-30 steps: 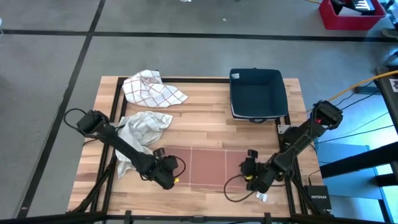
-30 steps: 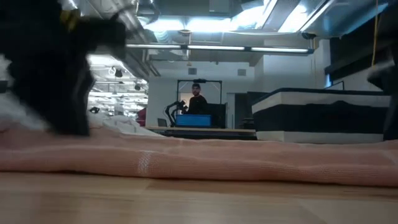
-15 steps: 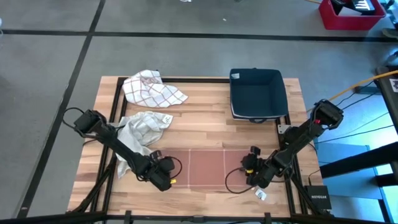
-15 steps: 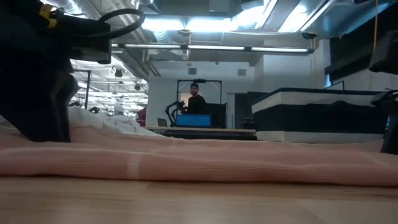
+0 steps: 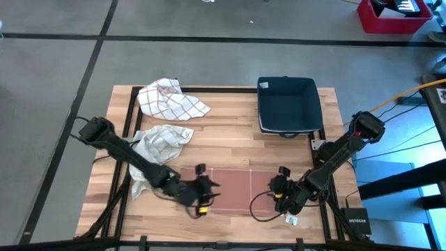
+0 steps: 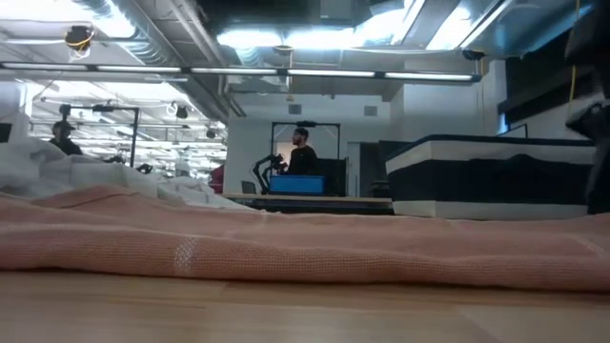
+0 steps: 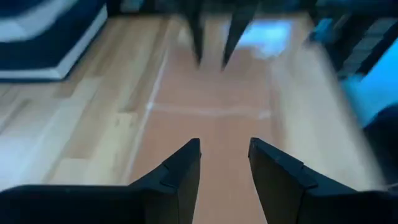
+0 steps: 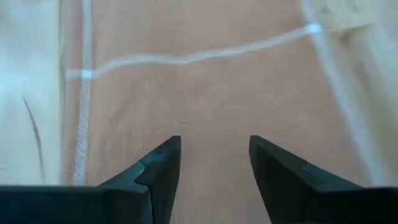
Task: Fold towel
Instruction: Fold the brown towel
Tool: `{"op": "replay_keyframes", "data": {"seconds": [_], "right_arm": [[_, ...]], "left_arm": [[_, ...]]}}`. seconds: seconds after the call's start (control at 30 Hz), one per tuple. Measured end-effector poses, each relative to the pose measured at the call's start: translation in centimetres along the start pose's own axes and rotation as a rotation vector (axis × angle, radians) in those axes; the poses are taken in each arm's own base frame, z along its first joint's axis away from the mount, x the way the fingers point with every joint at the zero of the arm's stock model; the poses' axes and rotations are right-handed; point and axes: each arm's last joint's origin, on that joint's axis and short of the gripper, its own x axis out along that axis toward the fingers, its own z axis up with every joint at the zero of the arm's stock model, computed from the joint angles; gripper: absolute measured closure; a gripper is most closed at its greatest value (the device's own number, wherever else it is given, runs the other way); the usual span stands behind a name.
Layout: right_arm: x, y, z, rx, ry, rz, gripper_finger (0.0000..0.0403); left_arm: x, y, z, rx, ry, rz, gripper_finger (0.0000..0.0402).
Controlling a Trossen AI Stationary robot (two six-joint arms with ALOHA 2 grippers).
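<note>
A salmon-pink towel [image 5: 240, 187] with thin white stripes lies spread flat near the table's front edge; in the low view the towel [image 6: 315, 248] fills the foreground. My left gripper [image 5: 203, 189] hangs open above the towel's left part, slanting toward the table's right, and its wrist view shows towel, bare wood, the bin and my right gripper's fingertips beyond the empty fingers. My right gripper [image 5: 280, 187] stands open just over the towel's right end, slanting down, with nothing between its fingers [image 8: 214, 168]. From these views I cannot tell whether it touches the cloth.
A dark blue bin [image 5: 287, 104] stands at the far right. A white checked cloth [image 5: 171, 99] lies at the far left, and a crumpled white cloth [image 5: 159, 143] sits beside my left arm. A person [image 6: 301, 152] stands in the room behind the table.
My left gripper has risen off the towel's left end and swung toward the table's right. It has tipped from pointing down to a slant, and it has left the low view. The towel still lies flat.
</note>
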Motion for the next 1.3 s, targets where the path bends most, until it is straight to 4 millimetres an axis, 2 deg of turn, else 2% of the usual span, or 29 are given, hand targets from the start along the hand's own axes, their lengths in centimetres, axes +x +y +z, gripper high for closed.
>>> {"op": "replay_keyframes", "data": {"seconds": [0.1,0.2,0.33,0.5,0.67,0.8,0.97,1.13,1.3], "right_arm": [[-2.1,0.3,1.3,0.101,0.014,0.017,0.021],[-4.1,0.0,1.6,0.23,0.157,0.114,0.021],[-5.5,-1.1,1.5,0.377,0.214,0.145,0.021],[-5.6,-2.5,0.6,0.537,0.205,0.123,0.021],[-4.6,-3.0,-0.4,0.681,0.219,0.123,0.021],[-3.7,-3.3,-1.2,0.731,0.237,0.145,0.0205],[-2.8,-4.3,-2.7,0.789,0.309,0.091,0.0163],[-1.6,-5.0,-4.0,0.832,0.307,0.123,0.0117],[-0.9,-5.4,-4.6,0.863,0.271,0.137,0.0103]], "left_arm": [[3.1,0.9,-1.3,0.028,0.063,-0.041,0.027],[5.9,1.7,-2.8,0.029,0.124,-0.085,0.027],[8.1,2.3,-4.8,0.011,0.194,-0.072,0.027],[8.5,2.3,-5.3,0.015,0.216,-0.077,0.027],[8.2,1.8,-5.2,0.049,0.204,-0.1,0.027],[8.2,1.7,-5.2,0.056,0.208,-0.101,0.027],[8.1,1.6,-5.3,0.057,0.21,-0.107,0.027],[8.1,1.6,-5.2,0.05,0.207,-0.107,0.027],[8.1,1.6,-5.2,0.049,0.206,-0.108,0.027]]}}
